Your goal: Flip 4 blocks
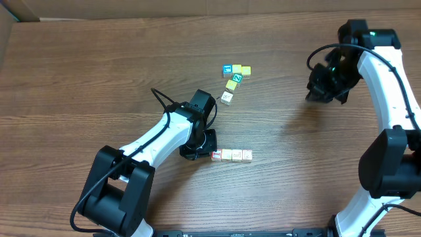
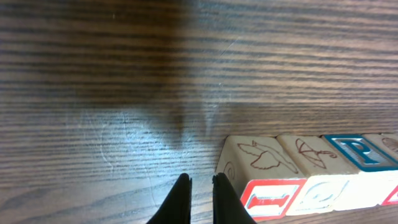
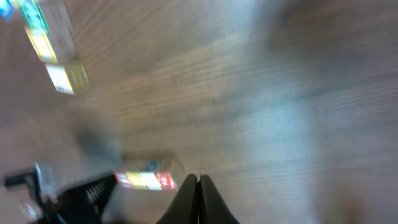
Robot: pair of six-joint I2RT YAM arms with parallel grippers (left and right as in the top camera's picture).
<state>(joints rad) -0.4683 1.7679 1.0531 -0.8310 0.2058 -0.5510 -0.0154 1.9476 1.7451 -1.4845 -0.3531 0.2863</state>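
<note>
Four blocks (image 1: 231, 155) lie touching in a straight row on the table, with red-printed ones at both ends. In the left wrist view the nearest block (image 2: 261, 163) shows a bird drawing on top and a red-framed front; the others (image 2: 314, 158) run off to the right. My left gripper (image 1: 206, 150) (image 2: 202, 190) sits low on the table just left of the row's end block, shut with only a sliver between its fingers and nothing in it. My right gripper (image 1: 323, 91) (image 3: 199, 183) hangs above the table at the far right, shut and empty. Its blurred view shows the row (image 3: 146, 180).
A loose cluster of several other cubes lies further back: a blue-printed one (image 1: 227, 68), yellow ones (image 1: 241, 69), a green-printed one (image 1: 235, 78) and a pale one (image 1: 226, 97). The left arm (image 1: 158, 135) stretches in from the front left.
</note>
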